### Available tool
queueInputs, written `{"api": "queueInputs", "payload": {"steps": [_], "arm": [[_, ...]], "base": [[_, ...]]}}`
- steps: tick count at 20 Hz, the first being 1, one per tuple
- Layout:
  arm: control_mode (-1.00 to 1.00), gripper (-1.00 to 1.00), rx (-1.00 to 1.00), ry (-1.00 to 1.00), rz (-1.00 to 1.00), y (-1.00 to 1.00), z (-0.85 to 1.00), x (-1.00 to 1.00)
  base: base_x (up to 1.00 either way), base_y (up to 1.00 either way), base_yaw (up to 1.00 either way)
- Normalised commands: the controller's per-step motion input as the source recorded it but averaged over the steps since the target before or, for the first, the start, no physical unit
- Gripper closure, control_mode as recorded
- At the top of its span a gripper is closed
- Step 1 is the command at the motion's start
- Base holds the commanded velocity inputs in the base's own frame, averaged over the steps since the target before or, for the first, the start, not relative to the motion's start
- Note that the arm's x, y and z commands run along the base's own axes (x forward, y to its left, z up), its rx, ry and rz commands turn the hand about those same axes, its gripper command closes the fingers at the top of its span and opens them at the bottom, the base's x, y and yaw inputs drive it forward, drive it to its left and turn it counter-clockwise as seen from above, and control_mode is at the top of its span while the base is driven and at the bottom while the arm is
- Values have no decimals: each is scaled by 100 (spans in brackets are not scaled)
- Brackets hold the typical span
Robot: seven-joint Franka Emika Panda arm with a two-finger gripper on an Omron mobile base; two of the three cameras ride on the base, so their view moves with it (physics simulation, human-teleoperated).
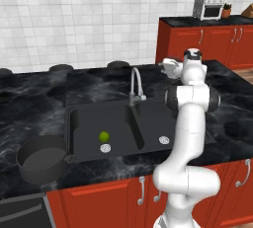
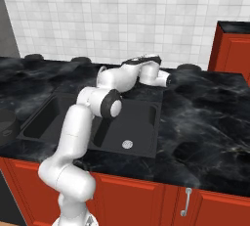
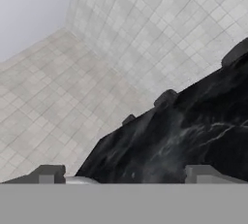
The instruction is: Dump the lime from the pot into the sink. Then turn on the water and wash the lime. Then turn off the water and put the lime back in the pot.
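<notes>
At seven o'clock in the left base view, nearest the camera, the pot (image 1: 42, 160) is seen upright on the black marbled counter (image 1: 29, 103), just beside the left rim of the sink (image 1: 74, 123). Its inside looks bare. Farther in, the lime (image 1: 104, 136) is found on the floor of the left basin, touching or just above the silver drain (image 1: 105, 148) at its six o'clock. A second drain (image 1: 163, 139) is seen in the right basin. Behind the divider the grey faucet (image 1: 135, 85) is curved toward the right basin. Beyond it, at about one o'clock, the gripper (image 1: 163, 66) is held above the counter behind the sink, well apart from the lime. In the hand view its finger tips (image 3: 46, 174) are set wide, with nothing between them. Farthest back, the tiled wall (image 1: 74, 15) is seen.
</notes>
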Motion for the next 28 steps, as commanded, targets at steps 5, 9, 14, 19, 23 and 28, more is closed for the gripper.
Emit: {"api": "queueInputs", "payload": {"steps": [5,9,14,19,23,28], "arm": [[-100,-100,0,-5,-15,1,83,-100],[-100,-100,-5,-6,-18,14,63,-100],[-100,-100,-14,-12,-19,21,76,-100],[-100,-100,-21,-3,-14,25,90,-100],[-100,-100,-20,5,-4,49,68,-98],[-100,-100,-15,26,0,66,64,-72]], "base": [[0,0,0],[0,0,0],[0,0,0],[0,0,0],[0,0,0],[0,0,0]]}}
